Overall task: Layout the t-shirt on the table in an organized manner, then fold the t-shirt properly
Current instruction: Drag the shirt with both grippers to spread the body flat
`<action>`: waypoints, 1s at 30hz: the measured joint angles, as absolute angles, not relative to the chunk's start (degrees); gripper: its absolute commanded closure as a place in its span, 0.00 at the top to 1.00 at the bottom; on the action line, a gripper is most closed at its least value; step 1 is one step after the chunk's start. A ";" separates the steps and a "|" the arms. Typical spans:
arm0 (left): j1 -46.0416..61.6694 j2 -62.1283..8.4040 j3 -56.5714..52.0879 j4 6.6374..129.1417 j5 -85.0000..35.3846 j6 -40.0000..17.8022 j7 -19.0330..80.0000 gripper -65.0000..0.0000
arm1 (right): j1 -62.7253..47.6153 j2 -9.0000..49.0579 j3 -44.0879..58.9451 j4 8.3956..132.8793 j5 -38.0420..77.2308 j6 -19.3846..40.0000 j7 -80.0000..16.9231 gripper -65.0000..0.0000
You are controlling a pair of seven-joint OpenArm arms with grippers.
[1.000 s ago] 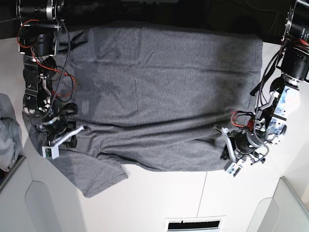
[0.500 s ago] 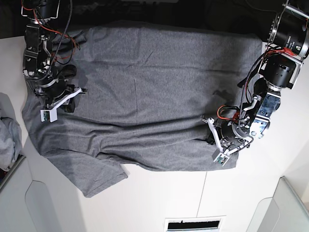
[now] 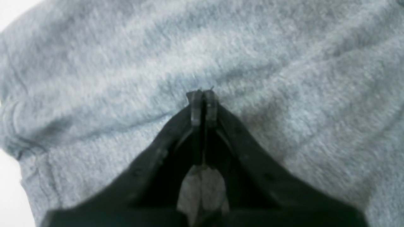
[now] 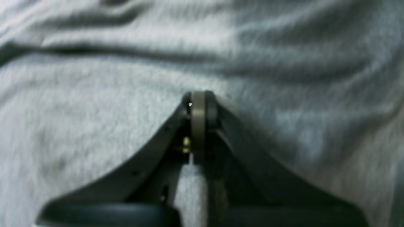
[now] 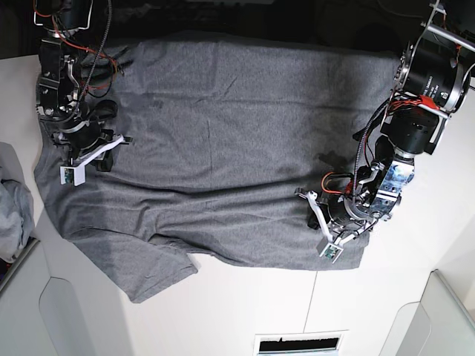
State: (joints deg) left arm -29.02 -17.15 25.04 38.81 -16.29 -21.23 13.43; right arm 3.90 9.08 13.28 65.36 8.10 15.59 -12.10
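Observation:
The dark grey t-shirt (image 5: 237,141) lies spread flat over the white table (image 5: 245,304), with one sleeve (image 5: 148,267) pointing toward the near edge. My left gripper (image 5: 312,213) is shut and sits low over the shirt near its right-hand near corner. In the left wrist view its fingertips (image 3: 202,97) are pressed together against the cloth (image 3: 284,63), with nothing between them. My right gripper (image 5: 110,148) is over the shirt's left part. It is shut too, its tips (image 4: 199,97) resting on rippled fabric (image 4: 94,110).
A paler grey cloth bundle (image 5: 11,200) lies at the left edge. Light grey bins stand at the near left (image 5: 44,311) and near right (image 5: 449,319). A dark slot (image 5: 297,345) sits in the table's near edge.
The right gripper has travelled from the near left sleeve area toward the far edge. The left gripper has come down onto the shirt, shifting a little leftward. Both stayed shut, and the shirt barely moved.

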 measured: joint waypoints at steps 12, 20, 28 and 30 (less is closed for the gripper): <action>-37.04 -16.34 25.06 31.97 -13.47 -20.21 14.76 0.00 | 19.94 9.19 13.28 50.24 5.98 15.31 -11.90 0.00; -39.83 -18.96 25.06 39.44 -15.92 -27.40 24.05 0.00 | 20.93 9.19 13.28 52.80 7.27 17.96 -12.47 0.00; -20.49 -30.28 25.23 70.81 -26.76 -29.23 32.36 0.00 | 9.28 10.92 13.23 70.22 14.17 20.58 -17.87 0.00; -14.55 -33.01 25.47 77.21 -26.87 -27.79 32.88 0.00 | 5.74 11.75 13.19 73.54 15.49 21.26 -18.06 0.00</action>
State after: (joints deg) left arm -14.55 -33.01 25.47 77.21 -26.87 -27.79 32.88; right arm 5.74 11.75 13.19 73.54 15.49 21.26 -18.06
